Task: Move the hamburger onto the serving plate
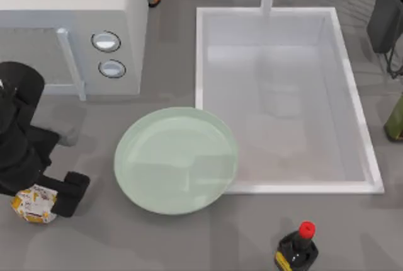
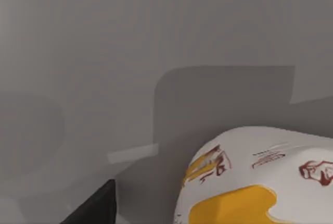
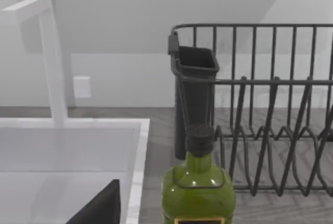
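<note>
The small round paper-wrapped hamburger (image 1: 34, 203) is white with yellow patches and dark red print. The big round plate (image 1: 175, 160) is pale mint green. The flat surface (image 1: 208, 239) is grey.
</note>
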`<state>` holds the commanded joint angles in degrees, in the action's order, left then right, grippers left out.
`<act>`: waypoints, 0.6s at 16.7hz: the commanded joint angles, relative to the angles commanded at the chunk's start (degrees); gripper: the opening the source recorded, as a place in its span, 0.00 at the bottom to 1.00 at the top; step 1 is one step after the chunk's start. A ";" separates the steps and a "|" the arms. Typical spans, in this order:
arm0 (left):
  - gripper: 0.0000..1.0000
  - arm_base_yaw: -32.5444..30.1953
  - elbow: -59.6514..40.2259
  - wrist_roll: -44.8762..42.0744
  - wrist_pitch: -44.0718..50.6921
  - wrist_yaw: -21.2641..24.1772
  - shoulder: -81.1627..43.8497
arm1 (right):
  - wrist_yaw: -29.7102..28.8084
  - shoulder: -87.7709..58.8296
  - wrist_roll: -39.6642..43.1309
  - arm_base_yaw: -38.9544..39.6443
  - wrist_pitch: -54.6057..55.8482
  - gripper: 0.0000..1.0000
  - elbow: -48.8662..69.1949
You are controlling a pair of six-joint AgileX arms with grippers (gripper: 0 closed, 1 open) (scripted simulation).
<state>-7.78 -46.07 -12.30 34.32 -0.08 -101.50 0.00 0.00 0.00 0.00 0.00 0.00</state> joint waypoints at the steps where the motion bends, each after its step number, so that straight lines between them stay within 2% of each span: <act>1: 0.02 0.00 0.00 0.00 0.00 0.00 0.00 | 0.00 0.00 0.00 0.00 0.00 1.00 0.00; 9: 0.00 0.00 0.00 0.00 0.00 0.00 0.00 | 0.00 0.00 0.00 0.00 0.00 1.00 0.00; 10: 0.00 0.09 -1.61 0.05 3.47 0.59 3.94 | 0.00 0.00 0.00 0.00 0.00 1.00 0.00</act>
<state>-7.69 -47.68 -12.25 37.79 0.51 -97.56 0.00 0.00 0.00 0.00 0.00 0.00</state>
